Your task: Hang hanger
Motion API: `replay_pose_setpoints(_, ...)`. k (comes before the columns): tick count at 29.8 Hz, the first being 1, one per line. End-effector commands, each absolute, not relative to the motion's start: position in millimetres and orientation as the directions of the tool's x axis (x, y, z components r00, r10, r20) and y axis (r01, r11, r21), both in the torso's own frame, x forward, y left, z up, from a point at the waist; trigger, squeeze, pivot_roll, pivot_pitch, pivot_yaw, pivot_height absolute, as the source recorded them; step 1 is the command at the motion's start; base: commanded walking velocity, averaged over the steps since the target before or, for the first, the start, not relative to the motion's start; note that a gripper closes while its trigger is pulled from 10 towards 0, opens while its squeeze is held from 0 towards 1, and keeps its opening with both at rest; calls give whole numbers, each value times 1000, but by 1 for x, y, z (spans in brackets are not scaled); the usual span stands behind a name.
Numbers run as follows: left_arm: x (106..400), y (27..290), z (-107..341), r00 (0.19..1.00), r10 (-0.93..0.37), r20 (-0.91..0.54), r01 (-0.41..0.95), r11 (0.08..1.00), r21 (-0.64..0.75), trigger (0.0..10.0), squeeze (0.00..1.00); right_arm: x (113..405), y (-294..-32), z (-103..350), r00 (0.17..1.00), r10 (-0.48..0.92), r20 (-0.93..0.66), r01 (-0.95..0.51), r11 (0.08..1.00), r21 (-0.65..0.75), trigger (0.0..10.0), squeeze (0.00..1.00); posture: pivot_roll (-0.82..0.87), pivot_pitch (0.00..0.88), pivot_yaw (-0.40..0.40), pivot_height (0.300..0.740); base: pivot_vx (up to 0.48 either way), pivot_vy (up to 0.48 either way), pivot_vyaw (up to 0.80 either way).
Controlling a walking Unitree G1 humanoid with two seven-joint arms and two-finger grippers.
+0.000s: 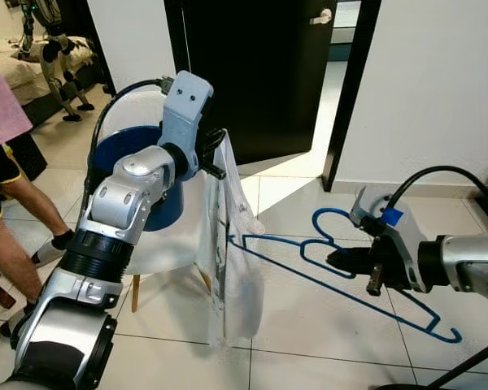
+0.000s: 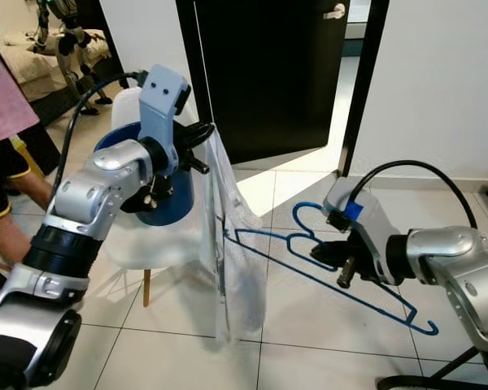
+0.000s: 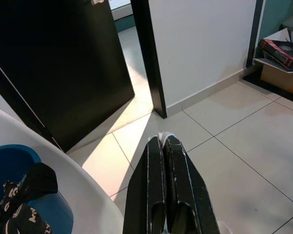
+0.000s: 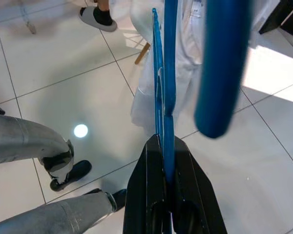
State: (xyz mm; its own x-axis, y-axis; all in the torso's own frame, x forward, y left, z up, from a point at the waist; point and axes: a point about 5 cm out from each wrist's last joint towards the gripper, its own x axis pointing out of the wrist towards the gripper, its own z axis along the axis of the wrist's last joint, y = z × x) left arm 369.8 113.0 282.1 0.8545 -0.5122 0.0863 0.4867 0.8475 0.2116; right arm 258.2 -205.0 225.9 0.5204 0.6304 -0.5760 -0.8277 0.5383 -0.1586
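Nearest, at lower left of the frame, the left gripper (image 1: pixel 215 154) pinches a white garment (image 1: pixel 232 244) up at centre. At right, the right gripper (image 1: pixel 354 262) clamps the blue hanger (image 1: pixel 309 244), whose tip touches the cloth. Judged barely begun: the garment isn't on the hanger and nothing hangs yet.

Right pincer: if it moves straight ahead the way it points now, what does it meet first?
Probably the white garment held up by the left pincer. The right pincer holds the blue hanger, whose tip already reaches the cloth.
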Motion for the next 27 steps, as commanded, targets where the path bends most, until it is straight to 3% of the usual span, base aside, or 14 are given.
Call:
replay_pose_setpoints(1,366,117,288,850,-514,118,477,845,242,10000,0,259,-200,232,518,664,-539,-838,521,-164,10000,0,-118,0,49,740,0,0,0)
replay_pose_setpoints(27,357,109,306,825,-537,175,492,835,246,10000,0,278,-199,230,619,572,-538,-753,627,-201,10000,0,-118,0,43,740,0,0,0)
